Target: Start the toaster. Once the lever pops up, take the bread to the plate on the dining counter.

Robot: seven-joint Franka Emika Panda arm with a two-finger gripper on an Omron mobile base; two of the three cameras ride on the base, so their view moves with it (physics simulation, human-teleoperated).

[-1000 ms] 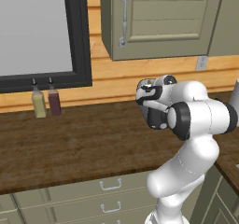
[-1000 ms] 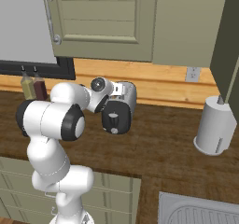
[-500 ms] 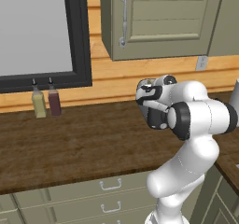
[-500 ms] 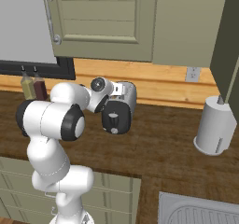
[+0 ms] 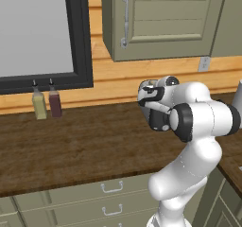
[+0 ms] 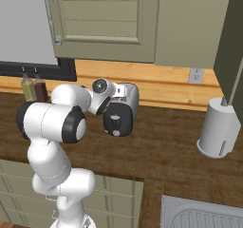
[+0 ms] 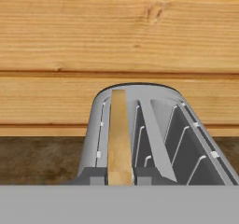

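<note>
Toaster on tabletop near wood wall, bread upright in left slot, right slot free. Pincer apart, just above toaster. Paper-towel roll right, well apart; two bottles far left; open tabletop between.

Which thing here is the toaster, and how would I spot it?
Follow the wooden counter to the plank wall under the green cabinets. The toaster stands there, just beyond the white arm. It is a rounded silver box with a black, knobbed end and a bread slice in one slot, unlike the plain white cylinder at the far right.
</note>
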